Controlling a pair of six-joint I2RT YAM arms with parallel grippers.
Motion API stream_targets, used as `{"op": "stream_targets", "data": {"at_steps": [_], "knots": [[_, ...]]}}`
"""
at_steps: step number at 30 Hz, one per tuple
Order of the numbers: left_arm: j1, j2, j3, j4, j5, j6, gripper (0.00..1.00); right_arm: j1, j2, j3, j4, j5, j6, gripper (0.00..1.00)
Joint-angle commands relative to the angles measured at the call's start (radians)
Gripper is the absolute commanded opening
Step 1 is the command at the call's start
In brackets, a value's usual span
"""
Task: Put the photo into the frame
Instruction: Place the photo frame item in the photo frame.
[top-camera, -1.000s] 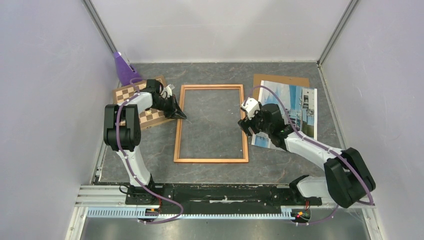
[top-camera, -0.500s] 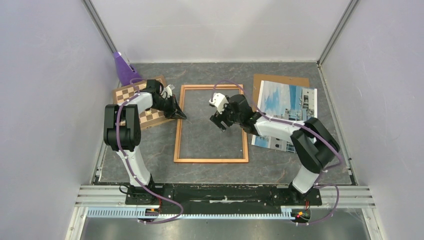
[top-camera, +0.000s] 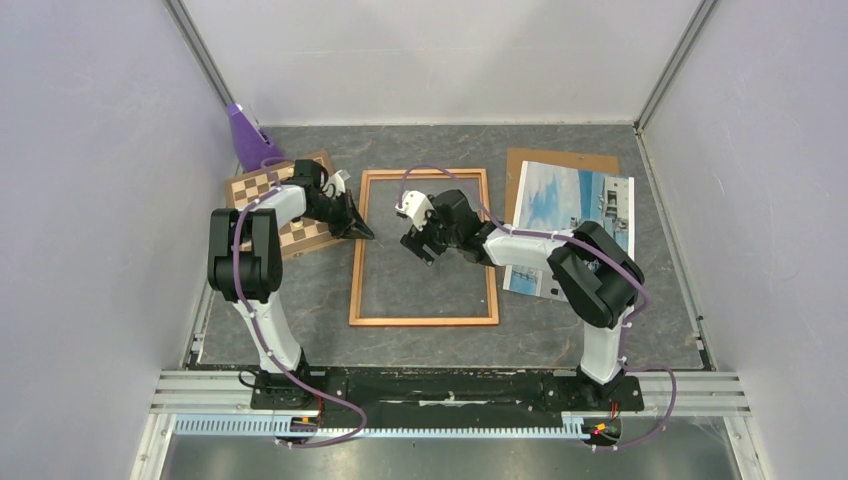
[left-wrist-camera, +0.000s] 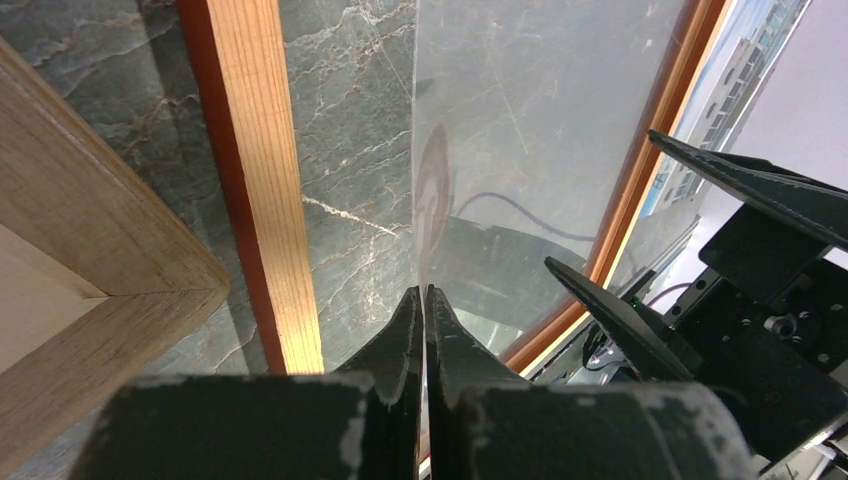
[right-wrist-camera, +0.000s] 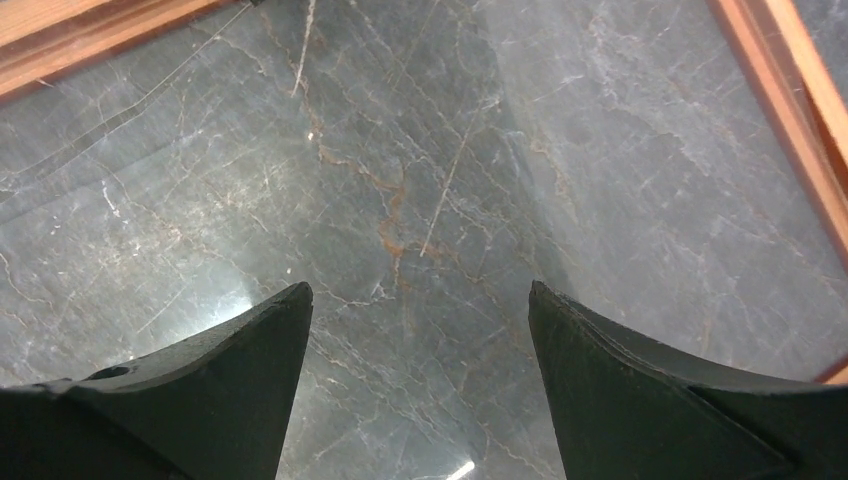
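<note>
The frame (top-camera: 423, 320), thin orange-brown rails, lies flat in the middle of the table. Inside it is a clear pane (left-wrist-camera: 540, 120), whose left edge stands off from the left rail (left-wrist-camera: 262, 180). My left gripper (top-camera: 366, 233) sits just inside that rail with its fingers pressed together (left-wrist-camera: 422, 293), apparently pinching the pane's edge. My right gripper (top-camera: 415, 247) hovers over the frame's inside, open, with only the pane (right-wrist-camera: 430, 150) and marble between its fingers (right-wrist-camera: 420, 288). The photo (top-camera: 575, 215) of a pale building lies face up to the frame's right, untouched.
A brown hardboard panel (top-camera: 560, 158) lies under the photo's far end. A checkered chessboard (top-camera: 255, 188) lies left of the frame, under my left arm. A purple object (top-camera: 243, 135) stands in the back left corner. Walls close in the left, right and far sides.
My right arm has swung left, from the photo's left edge, across the right rail, to over the frame's inside, staying open. The left arm and the frame have not moved.
</note>
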Motion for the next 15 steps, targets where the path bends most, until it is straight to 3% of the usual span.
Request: {"op": "stream_targets", "data": {"at_steps": [1, 15], "knots": [[-0.008, -0.023, -0.008, 0.013, -0.001, -0.014, 0.02, 0.010, 0.020, 0.047, 0.013, 0.001, 0.001, 0.82], [-0.008, -0.024, -0.011, -0.001, 0.005, -0.046, 0.02, 0.013, 0.038, 0.052, 0.009, 0.010, 0.004, 0.82]]}}
